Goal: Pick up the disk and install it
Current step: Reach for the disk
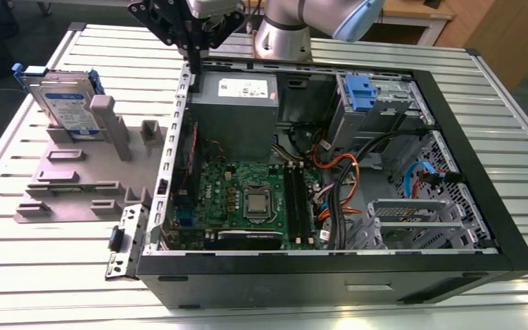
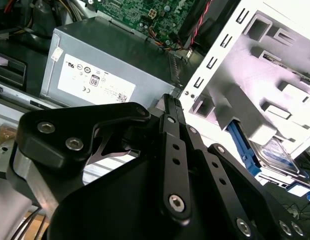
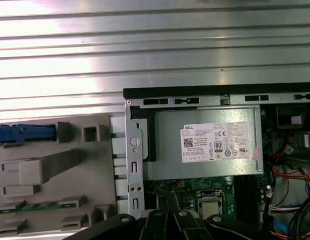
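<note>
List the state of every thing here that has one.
disk: upright in the grey stand, not gripped.
computer case: lying on its side, side panel off, inside exposed.
gripper: holding nothing, above the case's edge by the power supply.

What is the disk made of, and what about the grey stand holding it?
The disk looks like metal: silvery, slightly shiny body, under a white-and-blue label, probably paper. Its blue rails look like plastic. The grey stand looks like matte plastic: dull, evenly coloured, blocky moulded shapes.
</note>
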`<state>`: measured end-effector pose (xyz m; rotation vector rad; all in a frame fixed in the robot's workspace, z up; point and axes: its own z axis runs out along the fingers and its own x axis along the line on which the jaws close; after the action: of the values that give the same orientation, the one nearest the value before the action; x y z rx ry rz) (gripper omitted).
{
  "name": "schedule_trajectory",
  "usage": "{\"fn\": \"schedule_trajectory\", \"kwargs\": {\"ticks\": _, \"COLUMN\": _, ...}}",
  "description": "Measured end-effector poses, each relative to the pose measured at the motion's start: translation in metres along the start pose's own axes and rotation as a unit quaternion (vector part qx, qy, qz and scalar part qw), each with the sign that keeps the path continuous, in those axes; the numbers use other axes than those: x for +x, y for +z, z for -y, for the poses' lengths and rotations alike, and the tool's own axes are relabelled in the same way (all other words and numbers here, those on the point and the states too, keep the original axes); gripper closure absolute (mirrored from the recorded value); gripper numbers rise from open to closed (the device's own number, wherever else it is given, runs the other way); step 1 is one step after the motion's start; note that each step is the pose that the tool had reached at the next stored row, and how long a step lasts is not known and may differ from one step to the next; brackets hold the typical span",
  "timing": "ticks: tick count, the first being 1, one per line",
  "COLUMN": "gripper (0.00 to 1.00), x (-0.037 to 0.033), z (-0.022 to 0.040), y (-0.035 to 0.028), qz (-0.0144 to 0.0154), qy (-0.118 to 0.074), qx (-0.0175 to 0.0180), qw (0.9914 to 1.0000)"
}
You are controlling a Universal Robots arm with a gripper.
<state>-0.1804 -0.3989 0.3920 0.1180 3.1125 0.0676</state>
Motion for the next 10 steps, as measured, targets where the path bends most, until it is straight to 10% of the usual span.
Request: {"fn": "schedule_trajectory", "kwargs": {"ticks": 10, "gripper": 0.89, "x": 0.0051, "z": 0.0004, "y": 0.0001, "qz": 0.0, "qy": 0.0, "qx": 0.0, "qw": 1.0}}
